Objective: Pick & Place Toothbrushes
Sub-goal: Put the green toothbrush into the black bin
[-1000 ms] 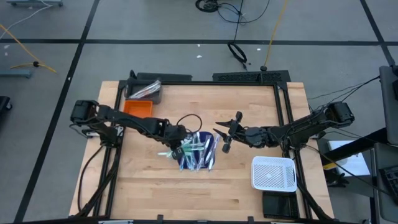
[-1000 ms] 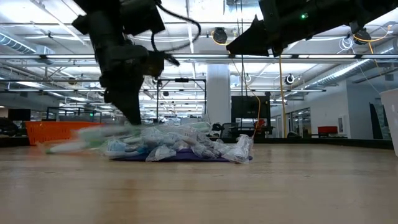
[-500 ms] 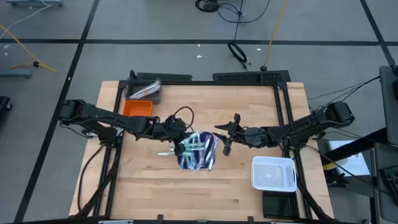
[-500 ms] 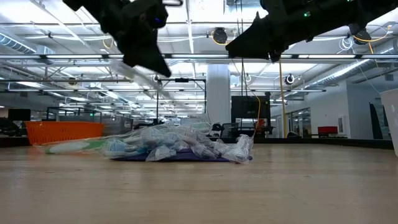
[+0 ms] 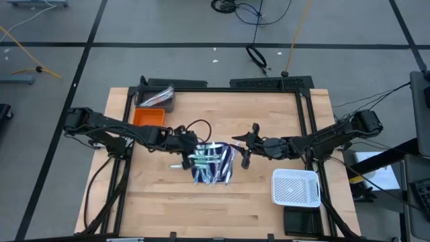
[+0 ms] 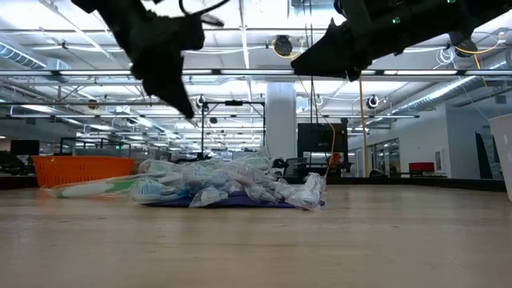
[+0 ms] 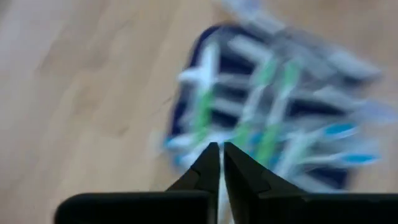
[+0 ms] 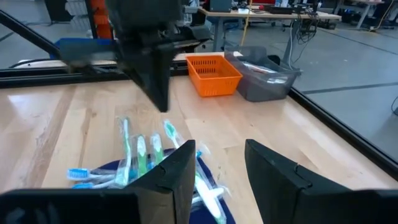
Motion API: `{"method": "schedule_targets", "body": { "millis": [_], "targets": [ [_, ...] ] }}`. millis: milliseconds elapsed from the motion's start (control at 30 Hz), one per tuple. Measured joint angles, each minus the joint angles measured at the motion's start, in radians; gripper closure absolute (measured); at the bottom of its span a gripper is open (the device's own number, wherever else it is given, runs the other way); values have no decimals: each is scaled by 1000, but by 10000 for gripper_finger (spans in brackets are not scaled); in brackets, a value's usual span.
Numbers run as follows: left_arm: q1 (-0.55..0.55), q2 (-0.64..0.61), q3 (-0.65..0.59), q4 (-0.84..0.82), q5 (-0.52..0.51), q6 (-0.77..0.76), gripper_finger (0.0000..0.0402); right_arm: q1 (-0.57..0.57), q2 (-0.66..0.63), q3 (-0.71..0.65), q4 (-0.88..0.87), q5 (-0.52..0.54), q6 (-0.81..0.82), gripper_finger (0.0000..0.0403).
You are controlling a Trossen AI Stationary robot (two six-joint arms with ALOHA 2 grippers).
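Note:
The toothbrushes point(image 5: 212, 161), a heap of green, white and blue sticks, lie on a dark blue mat point(image 5: 213, 177) in the middle of the table. In the low view the heap point(image 6: 232, 182) rests flat on the mat. One green toothbrush point(image 5: 178, 166) lies on the bare wood just left of it. My left gripper point(image 7: 220, 155) hangs shut above the heap's left edge point(image 6: 186, 110), slanting down, with nothing seen hanging from it. My right gripper point(image 8: 221, 155) stands open and nearly level, raised beside the heap's right side point(image 5: 240, 149).
An orange bin point(image 5: 148, 117) and a grey bin point(image 5: 156, 97) holding shiny items stand at the far left of the table. A white basket point(image 5: 295, 187) sits at the near right. Bare wood lies along the near side of the table.
My left gripper has risen from the heap of toothbrushes and now hangs well clear above it, having rolled and tipped as it rose. The stray green toothbrush stays on the wood left of the mat.

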State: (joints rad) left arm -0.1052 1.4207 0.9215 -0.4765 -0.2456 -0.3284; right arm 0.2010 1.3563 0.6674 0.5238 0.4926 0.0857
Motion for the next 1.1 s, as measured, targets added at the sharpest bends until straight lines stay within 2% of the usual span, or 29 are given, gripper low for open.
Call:
{"method": "schedule_targets", "body": {
  "millis": [67,333,433,667,833,933,1033,1100],
  "targets": [
    [4,16,0,-38,-25,28,356,-3,0,0,1,0,2,273],
    [35,75,0,-51,-15,67,249,-5,0,0,2,0,7,273],
    [49,98,0,-55,20,78,217,-5,0,0,2,0,7,273],
    [62,161,0,-65,39,92,174,-5,0,0,-1,0,7,273],
    [62,205,0,-72,38,119,168,-5,0,0,-1,0,4,273],
    [65,223,0,-71,39,125,178,-5,0,0,-1,0,4,273],
    [69,227,0,-74,39,114,218,-5,0,0,-1,0,4,273],
    [72,228,0,-73,39,106,267,-5,0,0,-2,0,4,273]
  ]
}}
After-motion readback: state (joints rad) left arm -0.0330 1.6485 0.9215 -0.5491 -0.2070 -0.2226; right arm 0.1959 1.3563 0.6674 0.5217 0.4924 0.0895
